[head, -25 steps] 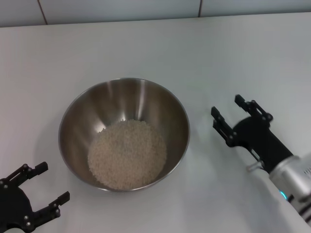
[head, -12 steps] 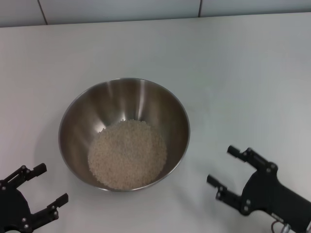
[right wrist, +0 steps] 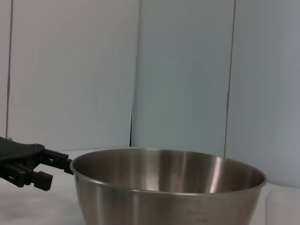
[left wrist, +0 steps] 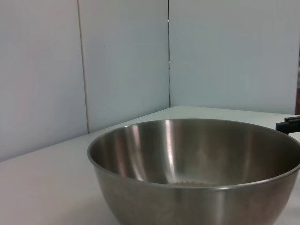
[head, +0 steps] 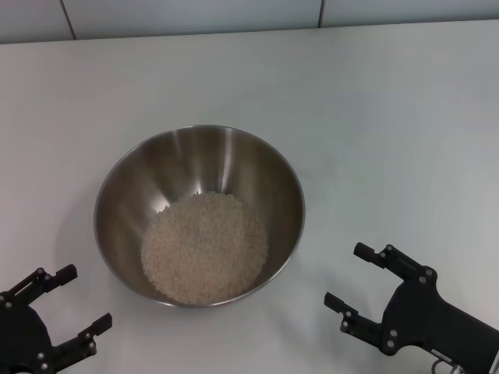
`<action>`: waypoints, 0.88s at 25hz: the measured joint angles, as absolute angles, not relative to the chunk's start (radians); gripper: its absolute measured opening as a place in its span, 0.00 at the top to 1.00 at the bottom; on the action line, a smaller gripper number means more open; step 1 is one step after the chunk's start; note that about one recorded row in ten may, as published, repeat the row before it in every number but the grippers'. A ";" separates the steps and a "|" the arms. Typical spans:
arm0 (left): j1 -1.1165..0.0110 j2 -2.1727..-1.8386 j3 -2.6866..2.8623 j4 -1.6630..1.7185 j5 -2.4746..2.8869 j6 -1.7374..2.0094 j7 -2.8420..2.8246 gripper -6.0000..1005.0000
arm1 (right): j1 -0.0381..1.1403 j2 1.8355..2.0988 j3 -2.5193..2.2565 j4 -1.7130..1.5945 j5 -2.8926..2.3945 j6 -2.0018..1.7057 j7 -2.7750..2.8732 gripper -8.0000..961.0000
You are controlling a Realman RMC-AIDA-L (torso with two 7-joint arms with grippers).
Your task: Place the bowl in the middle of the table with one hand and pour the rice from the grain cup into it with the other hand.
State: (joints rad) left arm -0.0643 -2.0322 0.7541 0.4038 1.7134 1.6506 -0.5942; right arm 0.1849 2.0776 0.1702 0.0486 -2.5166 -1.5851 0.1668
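Note:
The steel bowl [head: 214,156] stands on the white table [head: 374,101], near its middle. The rice [head: 204,248] lies as a pale heap in the bowl's bottom. My left gripper [head: 86,296] is open and empty at the front left, a little clear of the bowl. My right gripper [head: 345,274] is open and empty at the front right, apart from the bowl. The bowl also fills the left wrist view [left wrist: 197,150] and the right wrist view [right wrist: 164,187]. The grain cup is out of view.
A tiled wall edge [head: 195,15] runs along the back of the table. The right gripper's fingertip [left wrist: 290,124] shows past the bowl in the left wrist view. The left gripper [right wrist: 28,164] shows beside the bowl in the right wrist view.
My right gripper has drawn back from beside the bowl's right side to the front right of the table. The left gripper and the bowl have hardly moved.

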 joint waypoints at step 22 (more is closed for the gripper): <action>-0.063 -2.034 0.753 0.403 1.713 1.651 -0.592 0.18 | 0.197 2.080 0.170 0.052 -2.519 -1.578 0.166 0.21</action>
State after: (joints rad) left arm -0.0628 -2.0340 0.7526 0.4034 1.7134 1.6506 -0.5921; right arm 0.1967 2.0801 0.1702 0.0524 -2.5186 -1.5775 0.1656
